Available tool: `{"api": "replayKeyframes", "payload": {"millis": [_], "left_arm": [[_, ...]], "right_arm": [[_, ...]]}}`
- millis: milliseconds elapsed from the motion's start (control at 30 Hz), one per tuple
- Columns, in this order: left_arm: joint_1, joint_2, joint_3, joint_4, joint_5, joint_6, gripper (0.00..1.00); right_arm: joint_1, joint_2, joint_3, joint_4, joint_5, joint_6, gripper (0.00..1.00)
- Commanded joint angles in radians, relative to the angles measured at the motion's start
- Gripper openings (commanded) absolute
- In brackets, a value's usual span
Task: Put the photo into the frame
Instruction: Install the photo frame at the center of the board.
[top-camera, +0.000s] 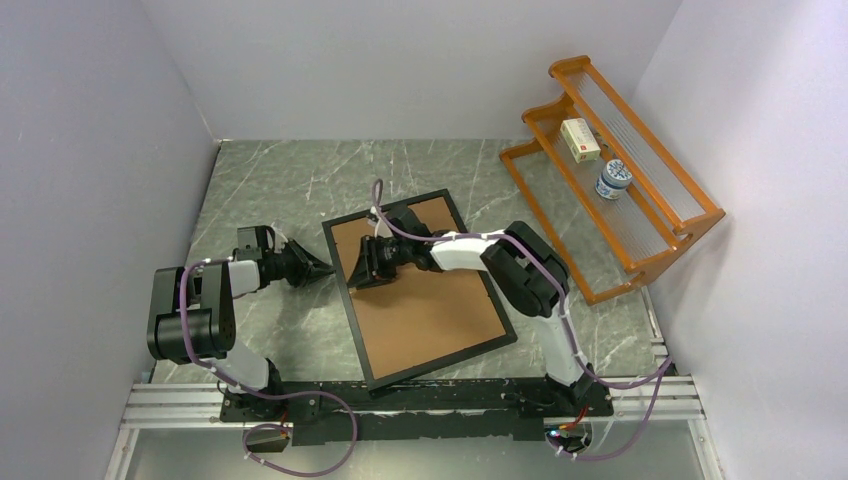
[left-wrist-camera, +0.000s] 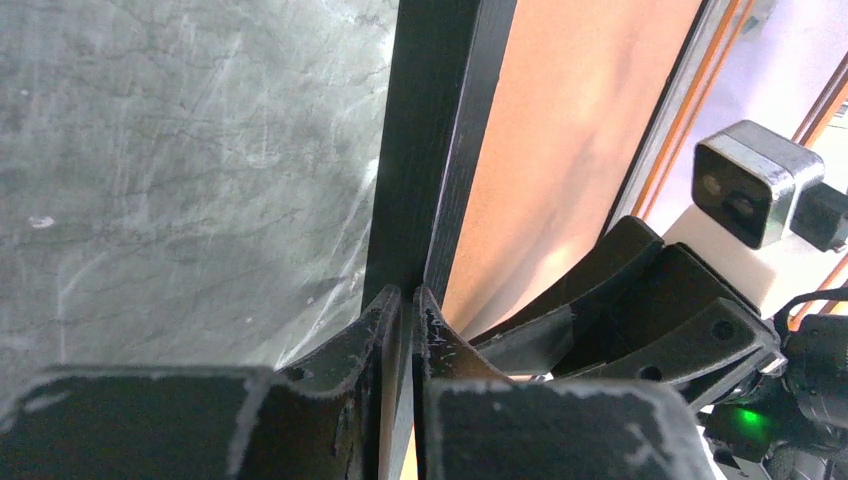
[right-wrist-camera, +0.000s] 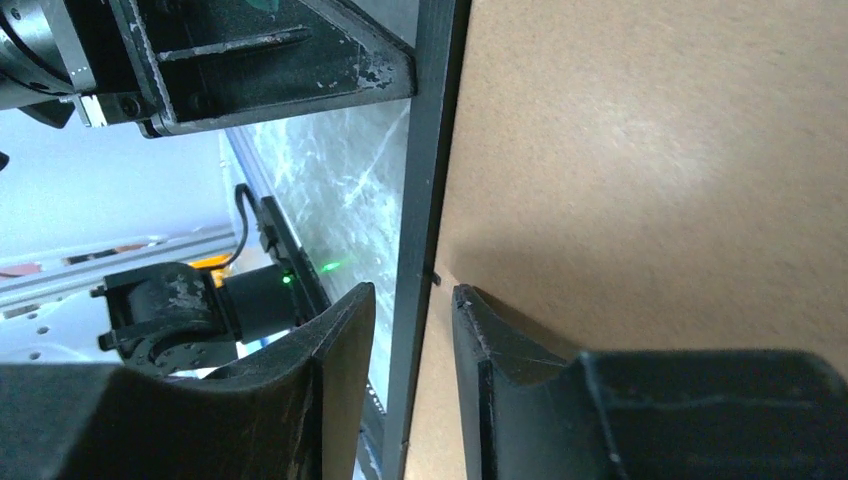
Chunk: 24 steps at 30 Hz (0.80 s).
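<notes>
The frame (top-camera: 425, 300) lies on the marbled tabletop (top-camera: 270, 190) with its brown backing board uppermost and its black rim showing on all sides. The left gripper (top-camera: 322, 268) meets the frame's left rim from outside, its jaws shut together against that thin black edge. The right gripper (top-camera: 362, 270) reaches in over the board to the same rim, its jaws released and standing apart on either side of the edge.
</notes>
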Motion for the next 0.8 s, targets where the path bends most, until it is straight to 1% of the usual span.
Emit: {"api": "replayKeyframes", "payload": {"millis": [0, 67, 167, 267, 367, 400, 500, 567, 633, 700, 767], "left_arm": [[-0.001, 0.006, -0.011, -0.097, -0.105, 0.059, 0.13], [-0.001, -0.009, -0.006, -0.098, -0.093, 0.056, 0.16], [-0.001, -0.039, -0.005, -0.090, -0.069, 0.042, 0.23], [-0.001, -0.079, -0.021, -0.072, -0.037, 0.016, 0.36], [-0.004, -0.125, -0.040, -0.061, -0.022, -0.004, 0.48], [-0.006, -0.143, -0.048, -0.072, -0.028, -0.005, 0.52], [-0.019, -0.214, -0.075, -0.101, -0.047, 0.003, 0.60], [-0.034, -0.247, -0.093, -0.111, -0.057, 0.007, 0.64], [-0.058, -0.261, -0.106, -0.116, -0.064, 0.012, 0.65], [-0.084, -0.256, -0.113, -0.117, -0.084, 0.013, 0.63], [-0.097, -0.235, -0.119, -0.111, -0.099, 0.011, 0.59]], "right_arm": [[-0.034, -0.007, -0.105, -0.228, 0.250, -0.126, 0.41], [-0.032, -0.077, -0.125, -0.196, 0.247, -0.129, 0.42], [-0.022, -0.179, -0.165, -0.141, 0.209, -0.122, 0.40], [0.006, -0.258, -0.203, -0.083, 0.160, -0.114, 0.33], [0.059, -0.292, -0.239, -0.051, 0.116, -0.105, 0.25], [0.078, -0.301, -0.254, -0.034, 0.100, -0.099, 0.24], [0.132, -0.322, -0.302, 0.028, 0.064, -0.068, 0.21], [0.164, -0.327, -0.320, 0.066, 0.045, -0.046, 0.19], [0.196, -0.318, -0.326, 0.101, 0.026, -0.022, 0.15], [0.217, -0.290, -0.307, 0.106, 0.014, 0.001, 0.12], [0.228, -0.266, -0.297, 0.108, 0.020, 0.017, 0.11]]}}
